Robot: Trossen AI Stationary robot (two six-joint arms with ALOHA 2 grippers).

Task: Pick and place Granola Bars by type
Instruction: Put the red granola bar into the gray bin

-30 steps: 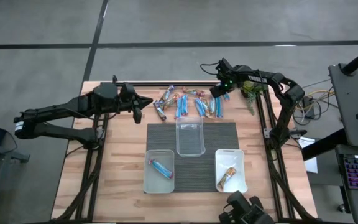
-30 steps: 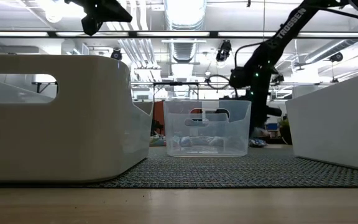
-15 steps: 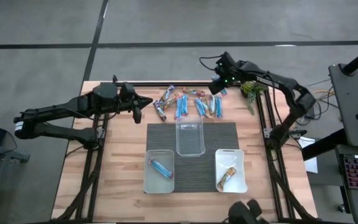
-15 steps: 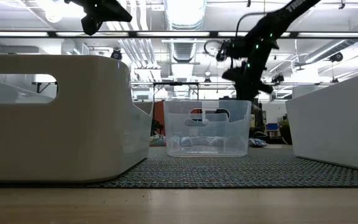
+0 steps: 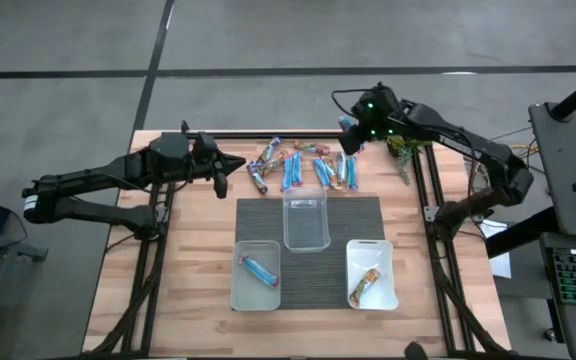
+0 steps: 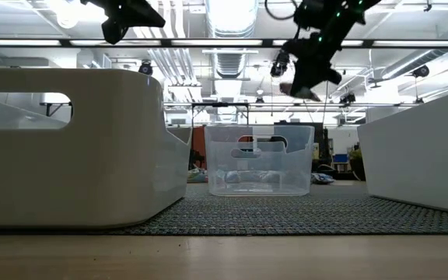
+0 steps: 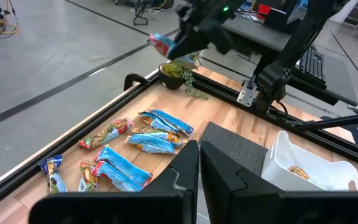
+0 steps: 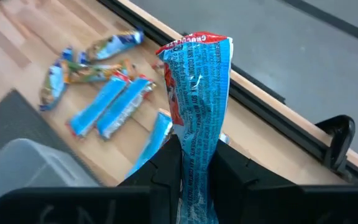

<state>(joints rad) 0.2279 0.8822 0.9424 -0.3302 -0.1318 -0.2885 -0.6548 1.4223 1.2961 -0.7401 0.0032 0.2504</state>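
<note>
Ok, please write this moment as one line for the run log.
right gripper: shut on blue bar, raised above pile | left gripper: shut, waiting at table's left | left tub: one blue bar | right tub: one tan bar

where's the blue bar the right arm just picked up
The blue bar is clamped in the right gripper, lifted above the far edge of the table, over the pile of bars.
</note>
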